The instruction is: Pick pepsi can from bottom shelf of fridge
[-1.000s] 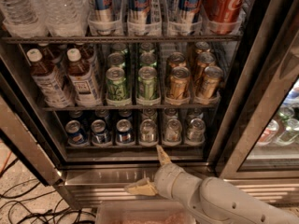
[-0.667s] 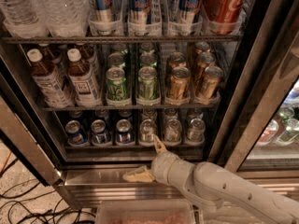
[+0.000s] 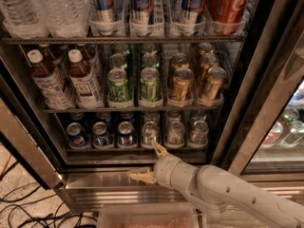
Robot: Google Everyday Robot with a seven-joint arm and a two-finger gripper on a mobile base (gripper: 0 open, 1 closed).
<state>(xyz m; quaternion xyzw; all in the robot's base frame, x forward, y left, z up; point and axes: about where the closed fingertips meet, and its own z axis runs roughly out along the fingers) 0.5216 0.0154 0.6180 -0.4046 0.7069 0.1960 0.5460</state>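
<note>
Three short blue pepsi cans stand side by side at the left of the bottom shelf of the fridge, whose door is open. Three silver-grey cans stand to their right. My gripper is open and empty, just in front of and below the shelf's front edge. Its upper fingertip reaches up near the first silver-grey can. Its lower fingertip points left over the steel sill. The gripper is to the right of the pepsi cans and touches none of them.
The middle shelf holds brown bottles, green cans and gold cans. Water bottles, tall blue cans and a red can stand above. A steel sill, a clear bin and floor cables lie below.
My arm has moved forward and a little left, bringing the open gripper closer to the bottom shelf's front edge. The cans have not moved.
</note>
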